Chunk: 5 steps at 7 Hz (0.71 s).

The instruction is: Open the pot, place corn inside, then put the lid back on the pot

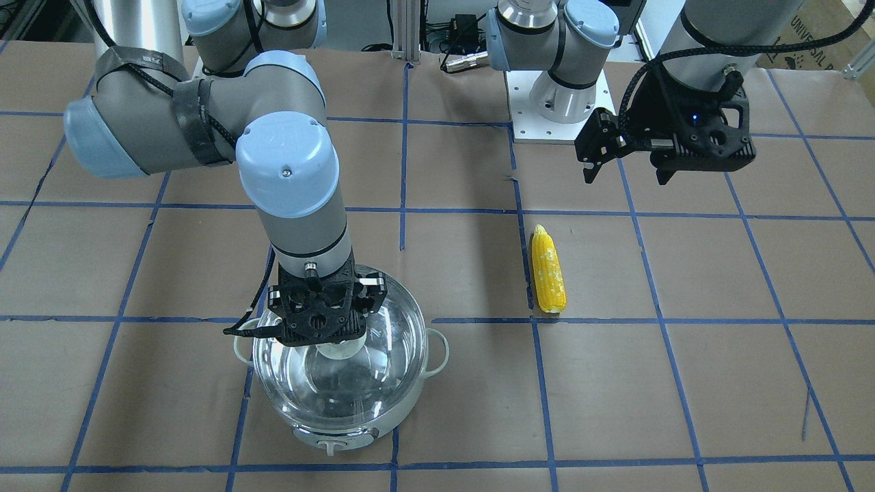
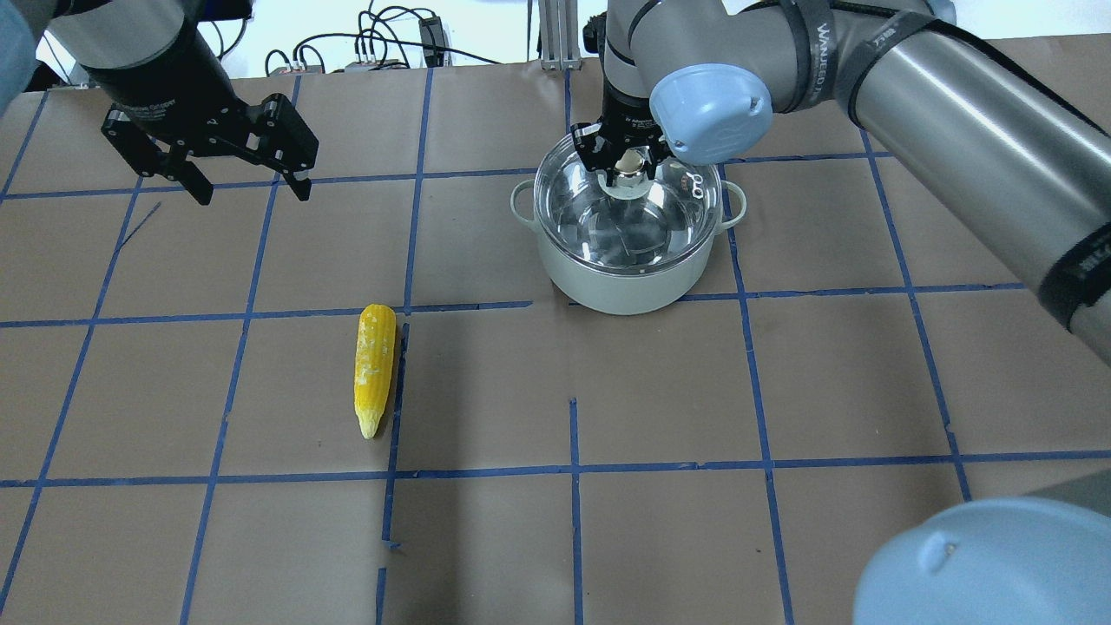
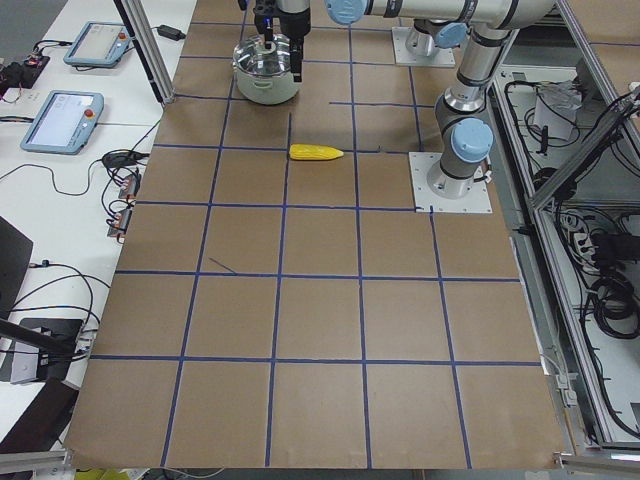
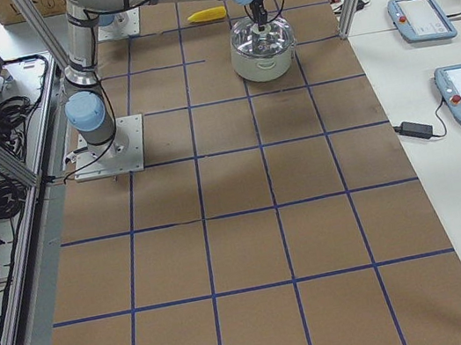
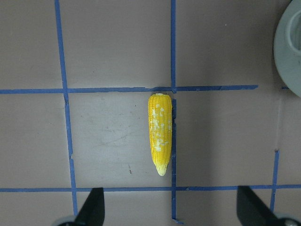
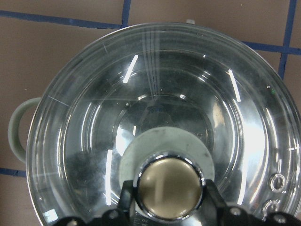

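Observation:
The pale grey pot stands on the table with the clear glass lid on it. My right gripper reaches straight down over the lid, and in the right wrist view its fingers press both sides of the brass-capped knob. The yellow corn lies flat on the paper, well apart from the pot. My left gripper hangs open and empty above the table, behind the corn, whose tapered end points toward me.
Brown paper with a blue tape grid covers the table. The pot's rim shows at the left wrist view's right edge. Cables and a white arm base plate lie at the robot's side.

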Each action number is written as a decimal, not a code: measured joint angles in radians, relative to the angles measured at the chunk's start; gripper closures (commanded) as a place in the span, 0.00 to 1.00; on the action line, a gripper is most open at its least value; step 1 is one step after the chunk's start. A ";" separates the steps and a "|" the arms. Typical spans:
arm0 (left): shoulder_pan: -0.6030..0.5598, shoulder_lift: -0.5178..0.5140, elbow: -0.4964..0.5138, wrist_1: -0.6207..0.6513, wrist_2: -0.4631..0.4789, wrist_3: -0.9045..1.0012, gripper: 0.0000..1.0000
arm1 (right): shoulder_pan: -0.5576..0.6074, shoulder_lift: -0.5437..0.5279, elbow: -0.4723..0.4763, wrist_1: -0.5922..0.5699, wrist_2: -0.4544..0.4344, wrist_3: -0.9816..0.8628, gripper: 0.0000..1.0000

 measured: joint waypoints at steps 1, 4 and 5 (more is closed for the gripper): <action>0.000 0.002 -0.002 0.000 0.000 0.000 0.00 | -0.006 0.000 -0.017 0.023 -0.001 -0.005 0.68; -0.004 0.010 -0.031 0.004 0.001 0.010 0.00 | -0.051 -0.010 -0.135 0.206 0.001 -0.062 0.74; -0.004 -0.013 -0.048 0.024 -0.001 0.010 0.00 | -0.076 -0.012 -0.186 0.266 0.001 -0.091 0.80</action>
